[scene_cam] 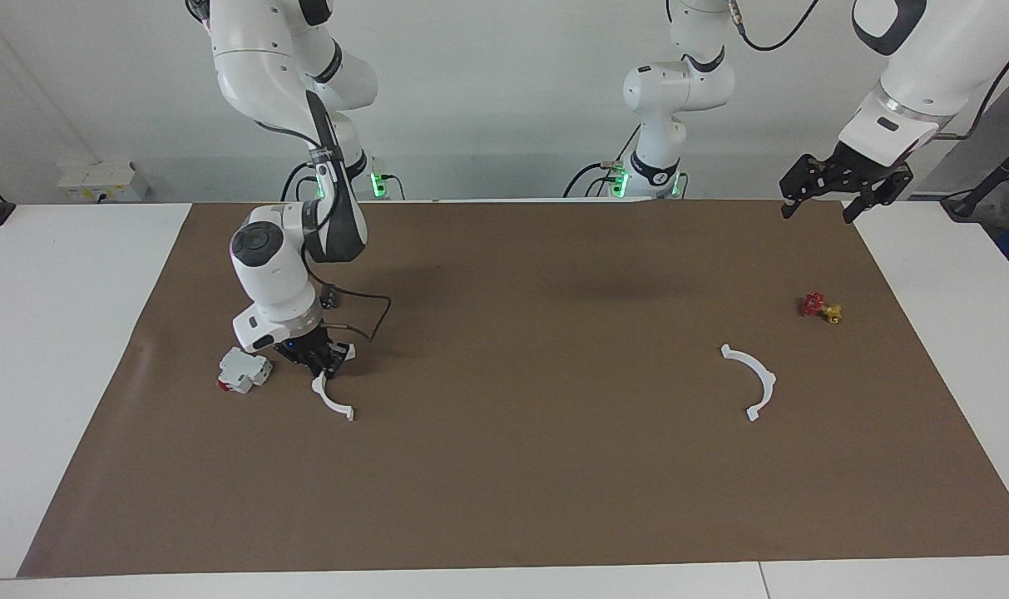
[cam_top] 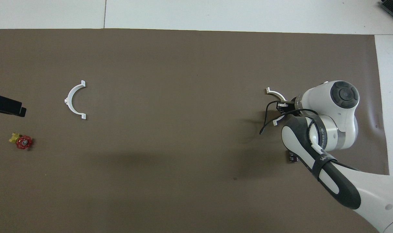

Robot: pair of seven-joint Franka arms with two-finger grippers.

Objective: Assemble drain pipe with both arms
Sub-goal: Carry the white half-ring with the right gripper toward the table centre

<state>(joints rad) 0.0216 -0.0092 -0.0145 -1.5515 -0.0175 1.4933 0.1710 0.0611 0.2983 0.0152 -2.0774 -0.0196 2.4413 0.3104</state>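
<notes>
The drain pipe lies as two separate white half-rings on the brown mat. One half-ring (scene_cam: 334, 403) (cam_top: 275, 93) lies toward the right arm's end of the table. My right gripper (scene_cam: 324, 364) (cam_top: 282, 108) is down at the middle of it, its fingers closing there. The other half-ring (scene_cam: 759, 379) (cam_top: 72, 101) lies free toward the left arm's end. My left gripper (scene_cam: 818, 214) (cam_top: 7, 107) hangs open and empty in the air over the mat's corner at that end.
A white-and-red block (scene_cam: 243, 371) sits on the mat beside the right gripper. A small black cylinder (scene_cam: 329, 296) (cam_top: 292, 157) lies nearer the robots, under the right arm. A red-and-yellow valve (scene_cam: 820, 308) (cam_top: 21, 141) lies near the free half-ring.
</notes>
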